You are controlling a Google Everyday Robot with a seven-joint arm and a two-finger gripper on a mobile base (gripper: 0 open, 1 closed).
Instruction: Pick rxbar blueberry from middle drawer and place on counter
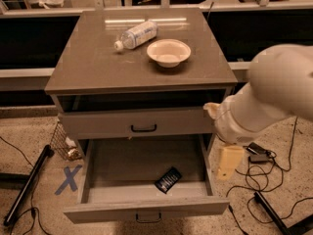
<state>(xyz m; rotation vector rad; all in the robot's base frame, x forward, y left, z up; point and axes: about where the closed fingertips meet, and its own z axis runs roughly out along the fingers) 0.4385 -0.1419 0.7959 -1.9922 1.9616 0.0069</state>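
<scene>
The rxbar blueberry point(167, 179), a small dark wrapper with pale print, lies flat on the floor of the open middle drawer point(146, 210), toward its front right. The drawer is pulled far out below the shut handled drawer front point(139, 123). My gripper point(226, 172) hangs from the big white arm point(274, 92) just outside the drawer's right wall, to the right of the bar and above its level, holding nothing that I can see. The counter point(98, 58) is the glossy grey-brown top of the cabinet.
A clear plastic bottle point(137, 34) lies on its side on the counter, next to a white bowl point(168, 52). Cables and a black power brick point(257, 152) lie on the speckled floor at right. A blue tape X point(68, 179) and a black pole point(27, 185) are at left.
</scene>
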